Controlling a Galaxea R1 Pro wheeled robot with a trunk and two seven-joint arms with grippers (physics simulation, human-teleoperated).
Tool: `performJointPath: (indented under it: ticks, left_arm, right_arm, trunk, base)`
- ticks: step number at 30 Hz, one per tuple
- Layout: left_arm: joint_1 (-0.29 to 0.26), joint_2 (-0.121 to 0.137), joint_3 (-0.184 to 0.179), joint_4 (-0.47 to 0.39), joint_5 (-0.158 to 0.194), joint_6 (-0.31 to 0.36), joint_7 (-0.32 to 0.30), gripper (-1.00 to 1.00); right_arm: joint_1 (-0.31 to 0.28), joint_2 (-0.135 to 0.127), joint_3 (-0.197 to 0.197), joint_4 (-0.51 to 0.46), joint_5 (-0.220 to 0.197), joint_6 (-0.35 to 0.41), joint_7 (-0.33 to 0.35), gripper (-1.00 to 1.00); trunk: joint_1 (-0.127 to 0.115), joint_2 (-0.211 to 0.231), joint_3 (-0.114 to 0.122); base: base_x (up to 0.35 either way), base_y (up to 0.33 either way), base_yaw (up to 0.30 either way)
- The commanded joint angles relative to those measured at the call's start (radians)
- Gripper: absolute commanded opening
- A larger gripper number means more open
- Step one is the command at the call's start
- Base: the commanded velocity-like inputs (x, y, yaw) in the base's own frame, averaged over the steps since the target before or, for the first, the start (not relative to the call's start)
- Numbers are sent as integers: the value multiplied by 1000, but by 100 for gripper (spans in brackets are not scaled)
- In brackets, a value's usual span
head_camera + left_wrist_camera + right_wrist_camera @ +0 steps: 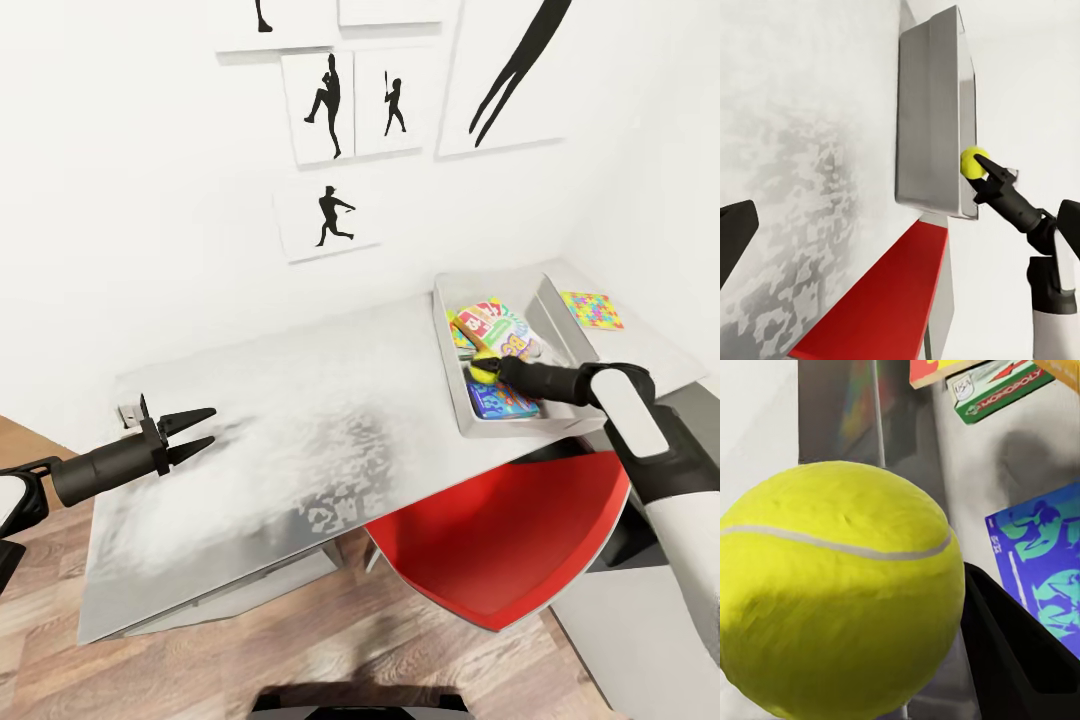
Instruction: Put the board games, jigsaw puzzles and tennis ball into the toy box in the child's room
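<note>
My right gripper point(492, 368) is shut on the tennis ball point(484, 366), holding it just over the near end of the toy box point(450, 372) on the table point(300, 430). Up close, the ball point(840, 585) sits against one dark finger point(1020, 660). Inside the box lie the blue board game point(503, 400), the Skip-Bo box point(497, 328) and the green-edged Monopoly box point(1001, 394). One jigsaw puzzle point(592, 310) lies on the table beyond the box's right side. My left gripper point(205, 431) hovers open above the table's left end, holding nothing.
A red chair point(500, 540) is tucked under the table's near edge, below the toy box. White wall with baseball-player silhouettes point(330, 215) backs the table. Wood-plank floor point(300, 640) lies in front. The left wrist view shows the toy box point(934, 112) side-on with the ball point(973, 161) at its rim.
</note>
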Motion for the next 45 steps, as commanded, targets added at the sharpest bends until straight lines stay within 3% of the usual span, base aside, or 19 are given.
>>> performJointPath:
  ticks: [1,5,10,16,45]
  left_arm:
    - [-1,0,1,0,-8,3,-8,100]
    - [-1,0,1,0,-8,3,-8,100]
    - [-1,0,1,-1,-7,3,-8,100]
    - [-1,0,1,-1,-7,4,-8,100]
    - [-1,0,1,-1,-8,4,-8,100]
  right_arm:
    - [-1,2,3,12,-12,-3,-10,-100]
    - [-1,17,4,55,-6,-25,-10,-100]
    - [-1,42,8,101,37,-57,-9,-100]
    - [-1,52,10,116,72,-68,-9,-100]
    - [-2,57,11,127,94,-74,-8,-100]
  trunk:
    - [1,-2,-1]
    - [1,-2,-1]
    - [1,-2,-1]
    - [1,-2,-1]
    - [1,-2,-1]
  base:
    - [0,0,0]
    - [0,0,0]
    - [0,0,0]
    - [0,0,0]
    - [0,0,0]
